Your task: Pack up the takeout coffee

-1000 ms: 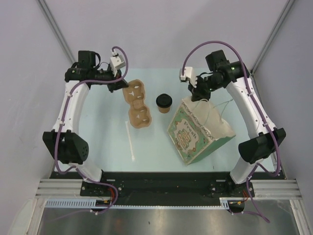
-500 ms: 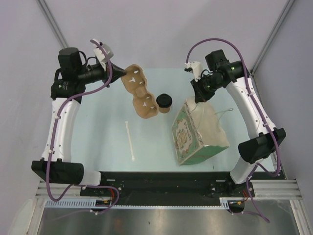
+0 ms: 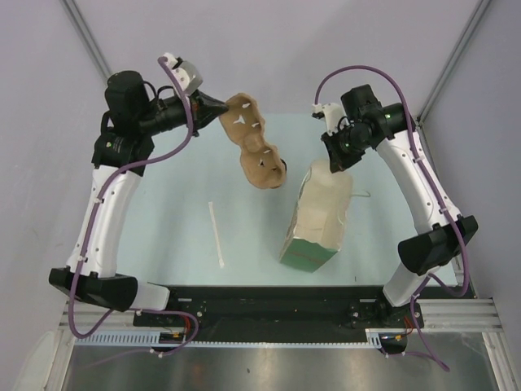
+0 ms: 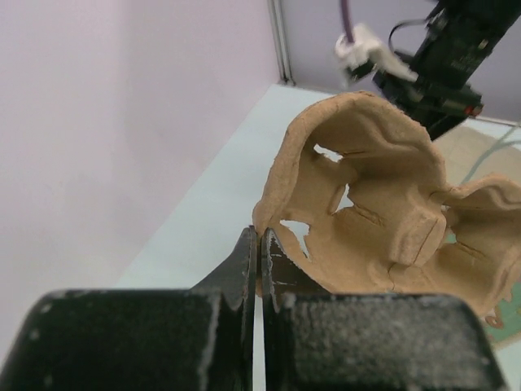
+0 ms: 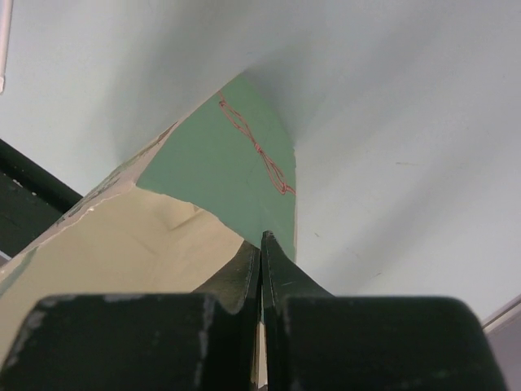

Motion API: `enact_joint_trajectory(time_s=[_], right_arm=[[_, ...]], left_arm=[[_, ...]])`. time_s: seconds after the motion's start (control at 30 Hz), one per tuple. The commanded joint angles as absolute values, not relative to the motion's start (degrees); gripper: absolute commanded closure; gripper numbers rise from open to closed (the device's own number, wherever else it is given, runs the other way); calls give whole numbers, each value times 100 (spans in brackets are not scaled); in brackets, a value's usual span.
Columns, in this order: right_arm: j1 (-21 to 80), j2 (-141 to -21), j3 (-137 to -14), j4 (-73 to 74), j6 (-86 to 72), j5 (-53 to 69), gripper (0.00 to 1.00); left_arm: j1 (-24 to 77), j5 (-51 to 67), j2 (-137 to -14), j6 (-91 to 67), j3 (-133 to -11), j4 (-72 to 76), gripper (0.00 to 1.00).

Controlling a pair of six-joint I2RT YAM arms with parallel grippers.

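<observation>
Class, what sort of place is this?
Probably a robotics lab cell: left arm and right arm bolted to a metal rail, plain grey walls, a cup carrier and paper bag as props.

Pairs a left arm [image 3: 106, 204] at 9 o'clock with a right arm [image 3: 419, 189] at 3 o'clock in the top view. Shows white link shells between black joint housings. Trails a purple cable [image 3: 358, 69] along each, past a small white connector block [image 3: 183, 70]. Ends in left gripper [image 4: 259, 244] and right gripper [image 5: 261, 244], matte black, scuffed pale at the finger edges.
</observation>
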State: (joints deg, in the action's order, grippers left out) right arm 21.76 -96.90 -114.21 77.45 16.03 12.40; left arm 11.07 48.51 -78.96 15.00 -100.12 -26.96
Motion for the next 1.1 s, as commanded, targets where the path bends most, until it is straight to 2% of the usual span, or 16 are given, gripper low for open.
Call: enact_joint_trajectory(time_s=[0.0,0.37,0.63,1.07], right_arm=[[2224,-9650,-11513,8209,1389,1073,100],[2303,-9765,-11742,8191,1380,1107,100],[2391,-9660,-11734,8209,1371,1064,100],[2584,-9554,-11821,8200,1371,1108,100]], left_arm=[[1932,3816,-7489,1897,-10801,-2259,100],[4736,1812,-8182,3901,-12559,-3179,100],[5774,476,-7998,4991,-11006,-2453,100],[6055,36,-7612,5598,-9537,-1627,100]])
